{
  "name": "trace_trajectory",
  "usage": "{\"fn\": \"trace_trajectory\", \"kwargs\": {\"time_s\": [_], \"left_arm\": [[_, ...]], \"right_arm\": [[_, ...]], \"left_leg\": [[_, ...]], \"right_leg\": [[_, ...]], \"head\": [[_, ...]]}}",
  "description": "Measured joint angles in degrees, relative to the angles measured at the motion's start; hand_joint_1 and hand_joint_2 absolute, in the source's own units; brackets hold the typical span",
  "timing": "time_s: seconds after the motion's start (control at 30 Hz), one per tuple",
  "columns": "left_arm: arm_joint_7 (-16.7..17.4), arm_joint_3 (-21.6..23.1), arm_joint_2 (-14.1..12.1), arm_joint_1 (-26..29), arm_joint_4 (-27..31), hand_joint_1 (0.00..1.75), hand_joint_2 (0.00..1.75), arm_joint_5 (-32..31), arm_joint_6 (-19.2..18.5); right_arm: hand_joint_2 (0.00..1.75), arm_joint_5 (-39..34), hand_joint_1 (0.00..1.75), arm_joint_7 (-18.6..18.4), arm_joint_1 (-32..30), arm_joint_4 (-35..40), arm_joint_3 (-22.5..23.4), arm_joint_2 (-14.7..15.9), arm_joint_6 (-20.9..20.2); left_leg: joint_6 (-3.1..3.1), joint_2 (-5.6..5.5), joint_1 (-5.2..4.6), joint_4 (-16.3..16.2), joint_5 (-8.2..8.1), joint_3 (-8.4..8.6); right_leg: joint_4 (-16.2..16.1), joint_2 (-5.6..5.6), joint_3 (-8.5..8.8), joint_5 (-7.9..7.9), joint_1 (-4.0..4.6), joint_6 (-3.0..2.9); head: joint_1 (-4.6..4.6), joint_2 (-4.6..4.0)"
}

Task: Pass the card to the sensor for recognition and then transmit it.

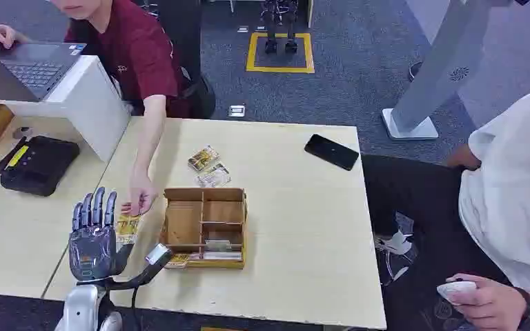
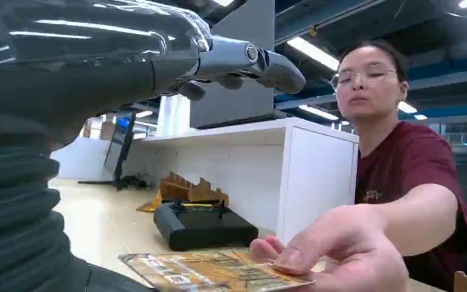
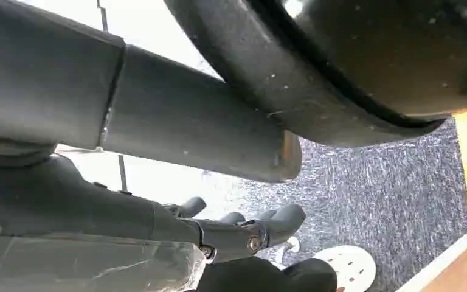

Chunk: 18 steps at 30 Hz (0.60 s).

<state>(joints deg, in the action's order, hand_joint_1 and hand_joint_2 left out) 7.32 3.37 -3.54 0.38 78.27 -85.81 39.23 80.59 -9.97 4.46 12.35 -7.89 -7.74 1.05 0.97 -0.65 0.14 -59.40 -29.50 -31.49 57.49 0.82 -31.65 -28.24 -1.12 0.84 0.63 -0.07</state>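
Card (image 1: 128, 225) showing yellow-gold print with pale patches. Left robot hand (image 1: 94, 238) showing glossy dark grey with bluish fingers. Surface (image 1: 303, 227) showing pale wood; tray (image 1: 205, 227) beside the card showing warmer brown. Person's shirt (image 1: 128, 52) showing maroon. Phone (image 1: 331, 151) and sensor (image 1: 38, 164) showing black.

A wooden divided tray (image 1: 205, 227) sits at centre-bottom of the head view on a pale table (image 1: 297, 234). A black phone (image 1: 331, 152) lies toward the upper right of the tabletop. At upper left, a person in a maroon shirt (image 1: 128, 55) rests one hand on a laptop (image 1: 38, 65). At far right sits a person in white (image 1: 517, 200).
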Motion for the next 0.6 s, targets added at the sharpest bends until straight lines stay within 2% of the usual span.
{"fn": "trace_trajectory", "kwargs": {"time_s": [0.13, 0.17, 0.33, 0.6], "left_arm": [[0.0, 0.0, 0.0, -0.2, 0.0, 0.00, 1.75, 0.2, 0.0], [0.0, 0.0, 0.0, -0.2, 0.0, 1.75, 1.75, 0.3, 0.0], [-0.4, -0.1, 0.0, -0.2, 0.0, 1.75, 1.75, 0.7, 0.0], [-3.9, -0.3, 0.0, -0.2, 0.5, 1.75, 1.75, 4.0, 0.0]], "right_arm": [[0.00, 0.0, 0.00, 0.0, 0.0, 0.0, 0.0, 0.0, 0.0], [0.00, 0.0, 0.00, 0.0, 0.0, 0.0, 0.0, 0.0, 0.0], [0.00, 0.0, 0.00, 0.0, 0.0, 0.0, 0.0, 0.0, 0.0], [0.00, 0.0, 0.00, 0.0, 0.0, 0.0, 0.0, 0.0, 0.0]], "left_leg": [[0.00, 0.00, 0.00, 0.0, 0.00, 0.00], [0.00, 0.00, 0.00, 0.0, 0.00, 0.00], [0.00, 0.00, 0.00, 0.0, 0.00, 0.00], [0.00, 0.00, 0.00, 0.0, 0.00, 0.00]], "right_leg": [[0.0, 0.00, 0.00, 0.00, 0.00, 0.00], [0.0, 0.00, 0.00, 0.00, 0.00, 0.00], [0.0, 0.00, 0.00, 0.00, 0.00, 0.00], [0.0, 0.00, 0.00, 0.00, 0.00, 0.00]], "head": [[0.00, 0.00], [0.00, 0.00], [0.00, 0.00], [0.00, 0.00]]}}
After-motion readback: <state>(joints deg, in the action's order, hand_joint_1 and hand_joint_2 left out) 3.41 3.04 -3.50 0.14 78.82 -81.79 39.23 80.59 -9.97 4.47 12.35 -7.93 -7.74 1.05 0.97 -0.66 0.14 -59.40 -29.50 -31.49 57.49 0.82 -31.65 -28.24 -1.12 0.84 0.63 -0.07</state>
